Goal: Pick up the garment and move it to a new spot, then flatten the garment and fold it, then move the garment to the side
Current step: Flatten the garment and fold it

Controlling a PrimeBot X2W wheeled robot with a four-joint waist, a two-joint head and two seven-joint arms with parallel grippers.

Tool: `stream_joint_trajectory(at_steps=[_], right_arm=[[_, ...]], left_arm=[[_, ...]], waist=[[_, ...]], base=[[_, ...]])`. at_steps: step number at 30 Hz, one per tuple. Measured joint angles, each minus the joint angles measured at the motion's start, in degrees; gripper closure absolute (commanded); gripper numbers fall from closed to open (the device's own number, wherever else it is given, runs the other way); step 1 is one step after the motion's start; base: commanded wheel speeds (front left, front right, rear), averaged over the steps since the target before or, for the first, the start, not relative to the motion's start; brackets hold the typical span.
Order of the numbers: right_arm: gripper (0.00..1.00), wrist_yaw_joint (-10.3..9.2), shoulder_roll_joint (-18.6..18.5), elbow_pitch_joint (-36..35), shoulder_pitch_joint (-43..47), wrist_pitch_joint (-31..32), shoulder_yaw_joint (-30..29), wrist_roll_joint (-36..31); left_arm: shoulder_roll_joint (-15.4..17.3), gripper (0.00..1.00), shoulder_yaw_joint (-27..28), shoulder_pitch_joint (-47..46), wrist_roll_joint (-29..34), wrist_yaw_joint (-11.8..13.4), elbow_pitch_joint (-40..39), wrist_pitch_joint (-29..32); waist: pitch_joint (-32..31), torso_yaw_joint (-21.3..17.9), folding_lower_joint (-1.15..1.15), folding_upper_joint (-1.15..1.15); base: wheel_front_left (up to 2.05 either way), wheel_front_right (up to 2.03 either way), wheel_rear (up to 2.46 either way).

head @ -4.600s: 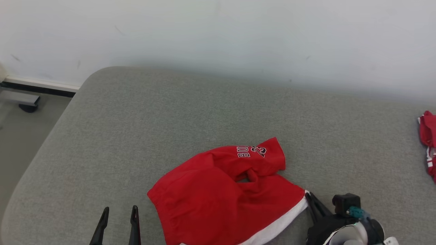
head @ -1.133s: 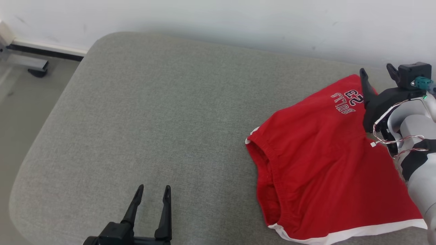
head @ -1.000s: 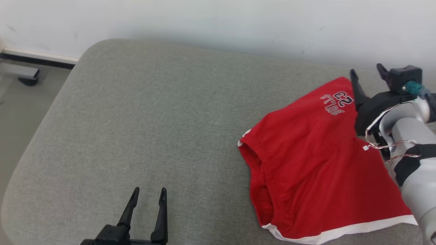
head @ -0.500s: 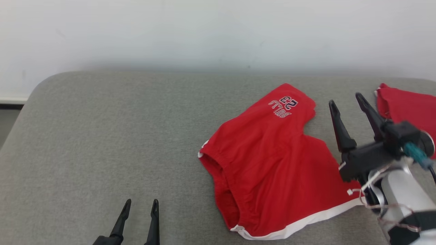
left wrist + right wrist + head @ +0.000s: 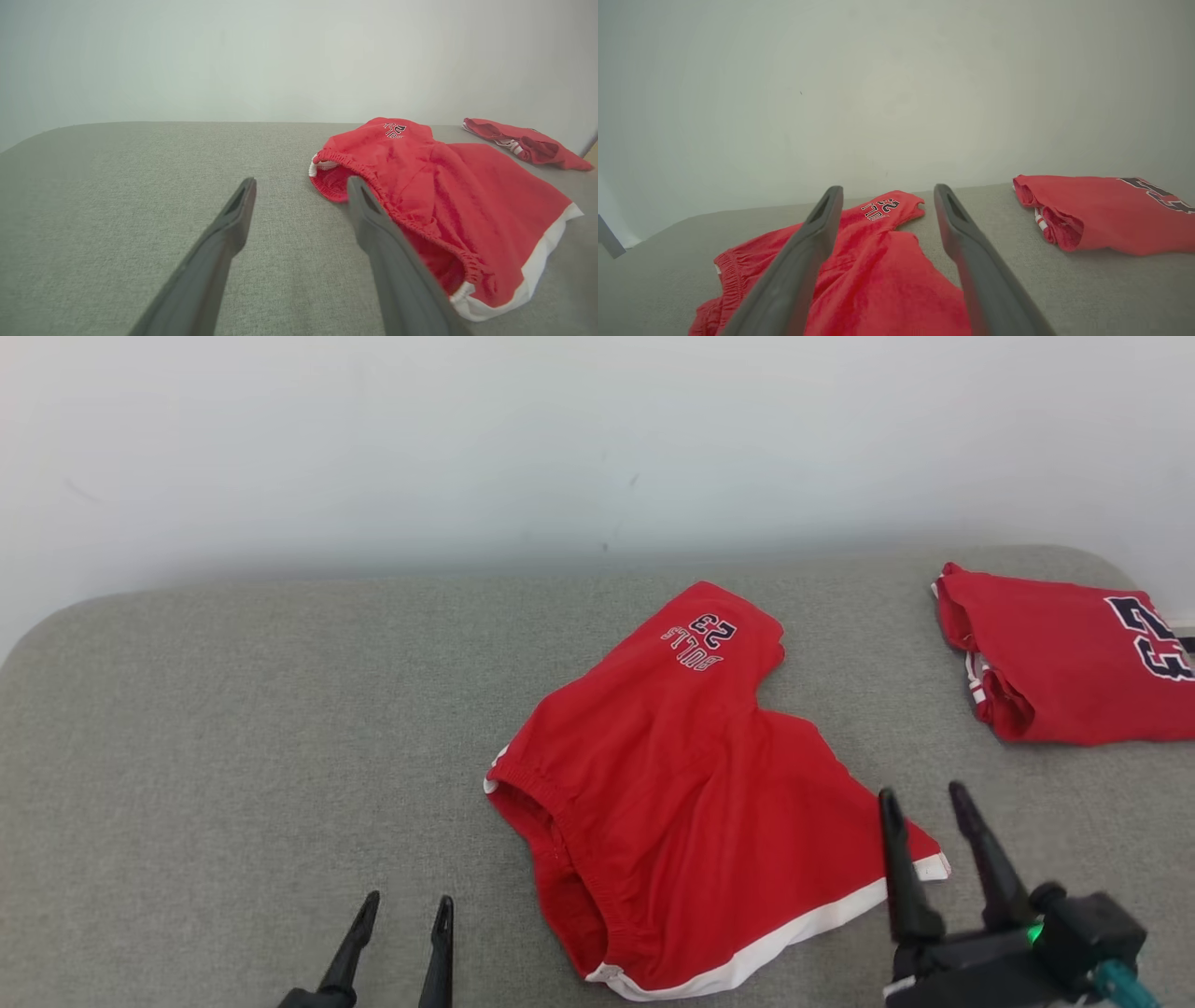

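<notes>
The garment (image 5: 691, 793) is a pair of red shorts with a white hem and a number print, spread on the grey cushion (image 5: 233, 737); it also shows in the left wrist view (image 5: 448, 196) and the right wrist view (image 5: 868, 266). My right gripper (image 5: 924, 798) stands open just right of the hem corner, with nothing between its fingers (image 5: 966, 238). My left gripper (image 5: 406, 903) is open near the front edge, left of the waistband and apart from it, its fingers (image 5: 233, 219) empty.
A second red garment (image 5: 1064, 658), folded, lies at the cushion's far right near the wall (image 5: 560, 439); it also appears in the right wrist view (image 5: 1106, 212). Bare grey cushion stretches to the left of the shorts.
The head camera has turned right, bringing the folded garment into view. My right gripper has drawn back from the printed leg to the hem corner, now open. The shorts lie still.
</notes>
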Motion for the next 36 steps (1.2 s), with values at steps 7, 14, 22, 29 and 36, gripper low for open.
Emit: stream_joint_trajectory(at_steps=[7, 14, 22, 29, 36], right_arm=[[0.0, 0.0, 4.9, -2.2, 6.5, 0.0, -0.2, -1.9], [0.0, 0.0, 6.5, -4.8, 9.1, 0.0, -0.8, -6.2], [0.0, 0.0, 7.0, -5.8, 9.6, 0.0, 0.4, -7.5], [0.0, 0.0, 7.1, -5.1, 9.2, 0.0, 1.3, -7.5], [0.0, 0.0, 7.1, -4.6, 8.5, 0.0, 1.8, -7.5]], left_arm=[[0.0, 0.0, -2.5, 0.0, 0.6, -0.9, 1.1, 0.0], [0.3, 0.0, -9.2, 0.0, 1.9, -1.9, 3.3, 0.0], [1.5, 0.0, -18.3, -2.4, 0.7, -2.2, 7.1, 0.8], [3.2, 0.0, -22.2, -6.8, -3.1, -2.3, 12.6, 1.2], [3.3, 0.0, -23.7, -10.3, -6.2, -2.3, 19.7, 1.0]], waist=[[-0.6, -0.9, 0.0, 0.0], [-0.9, -2.0, 0.01, 0.01], [-0.9, -3.3, 0.01, 0.01], [-0.5, -5.2, 0.01, 0.01], [0.4, -7.2, 0.01, 0.01]], base=[[0.0, 0.0, 0.0], [0.0, 0.0, 0.0], [0.0, 0.0, 0.0], [0.0, 0.0, 0.0], [0.0, 0.0, 0.0]])
